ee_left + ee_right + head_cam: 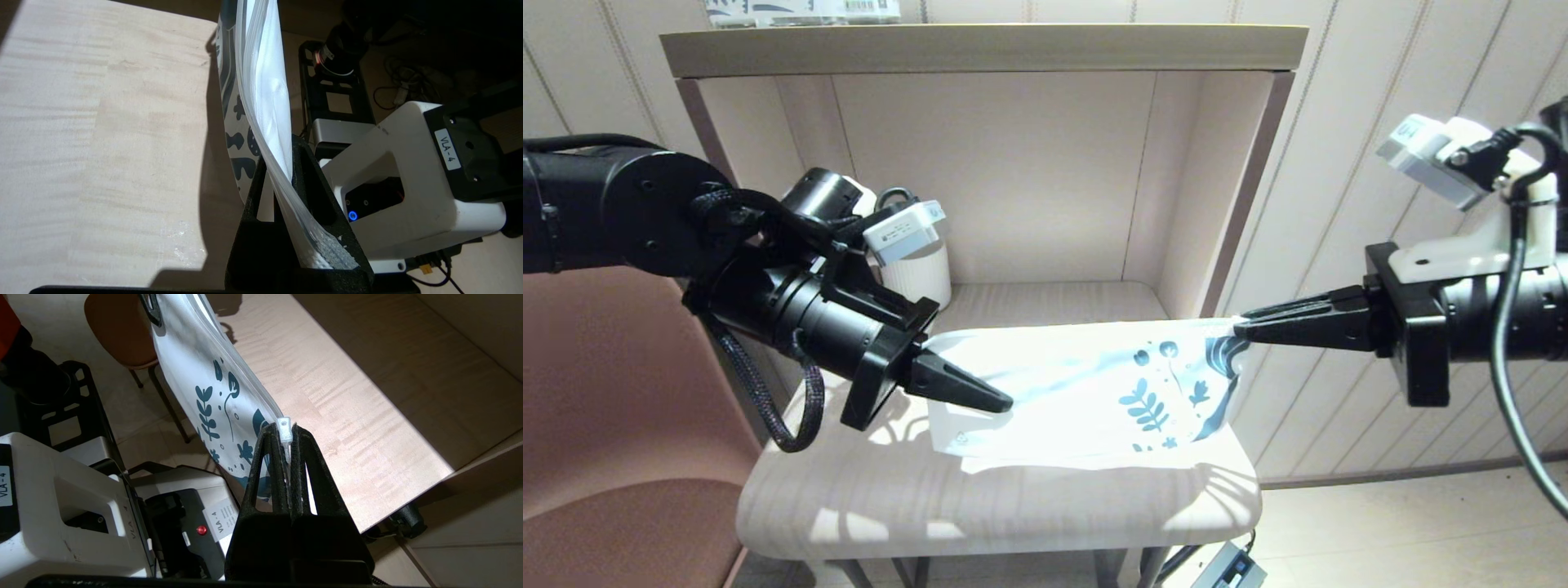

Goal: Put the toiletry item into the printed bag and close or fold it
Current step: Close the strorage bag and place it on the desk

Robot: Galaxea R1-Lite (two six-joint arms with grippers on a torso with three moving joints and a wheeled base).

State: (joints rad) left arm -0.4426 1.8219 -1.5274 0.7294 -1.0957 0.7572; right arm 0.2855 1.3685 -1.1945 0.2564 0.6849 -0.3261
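Observation:
The printed bag, white with blue-teal leaves at its right end, hangs stretched between both grippers just above the wooden seat-like shelf board. My left gripper is shut on the bag's plain left end, and in the left wrist view the bag runs between the closed fingers of that gripper. My right gripper is shut on the top right corner. In the right wrist view the clear slider sits pinched at its fingertips, beside the leaf print. The toiletry item is not visible.
A white ribbed mug stands at the back left of the shelf, behind my left arm. A printed package lies on the shelf's top board. The shelf's side walls close in the back. A brown chair is on the left.

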